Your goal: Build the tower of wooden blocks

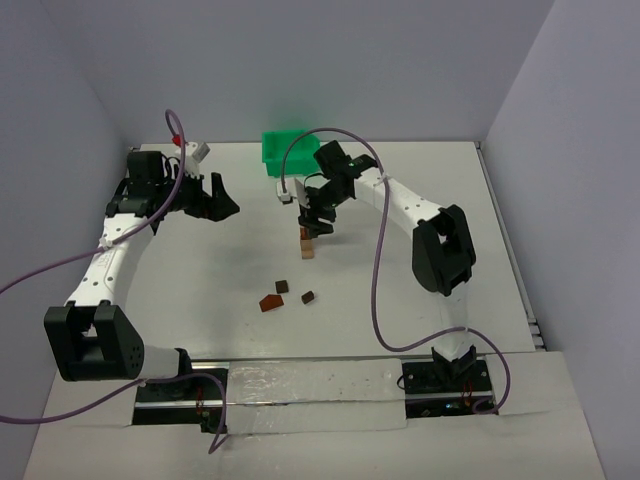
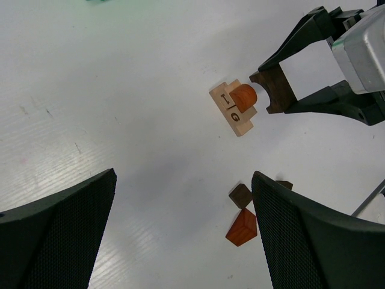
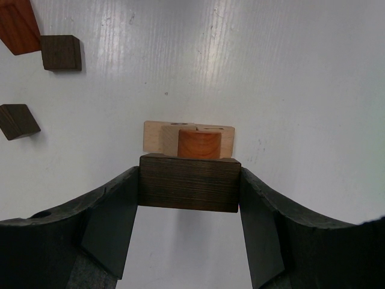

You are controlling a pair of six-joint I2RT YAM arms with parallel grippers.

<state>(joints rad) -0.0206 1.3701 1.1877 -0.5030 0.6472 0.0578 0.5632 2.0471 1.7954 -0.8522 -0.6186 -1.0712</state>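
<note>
- Right pincer [image 3: 189, 201]: my two fingers are part-way open and clamped on the ends of a dark brown block [image 3: 189, 180], one pad flat against each end.
- From the left wrist view that block [image 2: 274, 89] shows a curved notch on the side facing the stack, so it is the arch piece.
- Tower [image 1: 307, 243] stands mid-table, directly under my right pincer [image 1: 320, 222]. So far it is several tan blocks, two of them printed with letters, with a reddish-brown round piece [image 2: 244, 97] sitting on top.
- The arch is held just above the round piece. A thin sliver of white shows between them in the left wrist view, and I cannot tell whether they touch anywhere.
- Left pincer [image 2: 183, 241]: fully spread and holding nothing. It hangs well to the left of the tower [image 1: 215, 197].
- Loose pieces lie on the table [image 1: 200, 300], nearer the arm bases than the tower: a reddish-brown wedge [image 1: 270, 302] and two dark cubes [image 1: 282, 287] [image 1: 308, 296].
- Green bin [image 1: 290, 150] sits at the far edge, behind the tower.
</note>
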